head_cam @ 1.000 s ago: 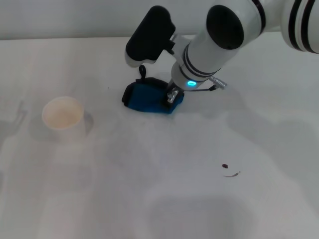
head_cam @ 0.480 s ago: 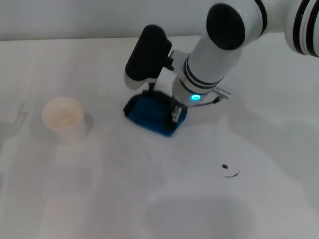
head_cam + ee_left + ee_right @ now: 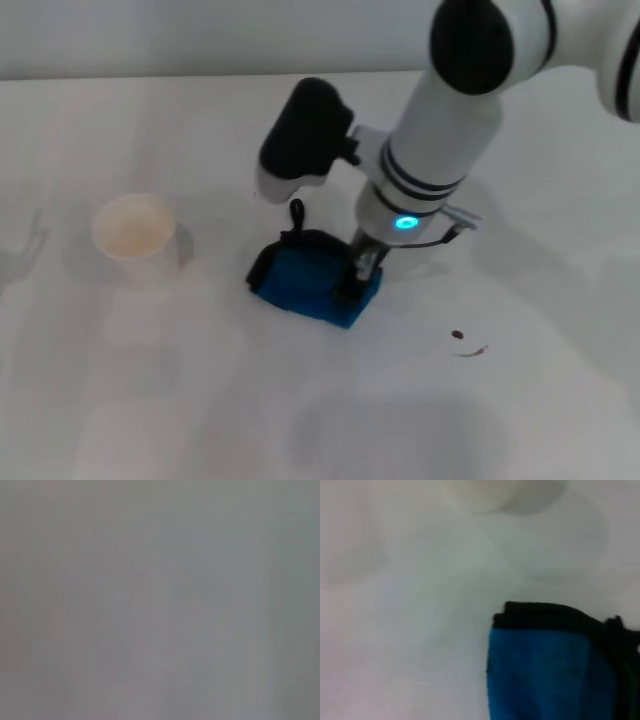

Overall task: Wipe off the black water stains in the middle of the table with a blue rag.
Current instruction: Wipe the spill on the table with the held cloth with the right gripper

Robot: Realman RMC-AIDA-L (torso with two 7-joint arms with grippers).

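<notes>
The blue rag (image 3: 305, 285), bright blue with black edging and a small black loop, lies on the white table (image 3: 200, 410) near the middle. My right gripper (image 3: 356, 278) comes down on the rag's right end and is shut on it. In the right wrist view the blue rag (image 3: 545, 675) fills the lower corner. The black water stains (image 3: 458, 336) show as a tiny dark dot with a thin streak just below it, a short way right of the rag and apart from it. My left gripper is out of view; its wrist view shows only plain grey.
A white paper cup (image 3: 135, 237) stands upright at the left, well apart from the rag; the cup's (image 3: 505, 492) base shows at one edge of the right wrist view. My right arm (image 3: 450, 140) reaches in from the back right.
My right gripper has dragged the blue rag toward the table's near side, closer to the dark dot and streak. The cup has not moved.
</notes>
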